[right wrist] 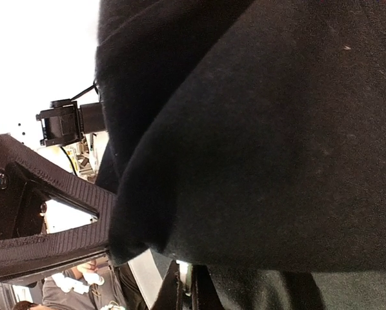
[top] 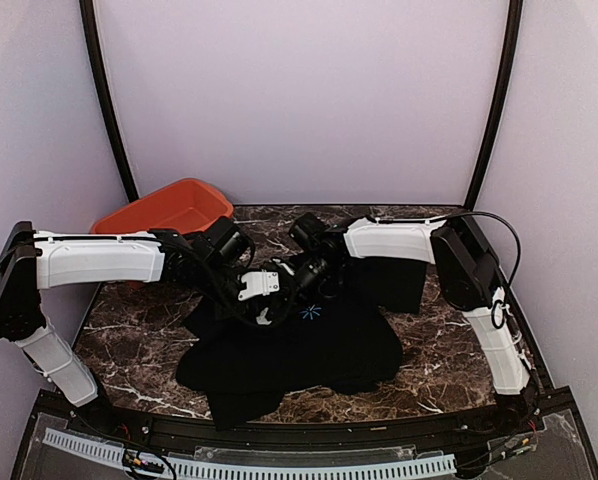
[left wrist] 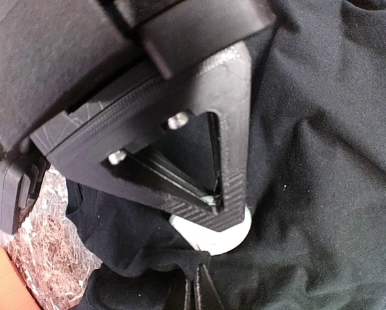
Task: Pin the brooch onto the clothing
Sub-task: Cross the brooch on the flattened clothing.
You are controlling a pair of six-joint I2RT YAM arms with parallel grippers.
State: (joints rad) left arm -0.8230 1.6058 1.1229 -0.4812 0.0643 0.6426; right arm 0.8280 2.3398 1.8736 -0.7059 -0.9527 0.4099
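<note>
- Black shirt lies crumpled on the marble table, starburst print facing up, both arms meeting beside the print.
- Left gripper: jaws closed, tips at a fabric fold. A pale round rim shows beneath one finger; brooch or not, cannot tell.
- Right gripper: jaws closed, cloth draped against them.
- Orange tray sits back left.

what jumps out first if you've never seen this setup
A crumpled black T-shirt sprawls on the marble table, a small light-blue starburst print on its chest. The left arm and right arm meet over its far edge; an orange-red tub sits at the back left.
</note>
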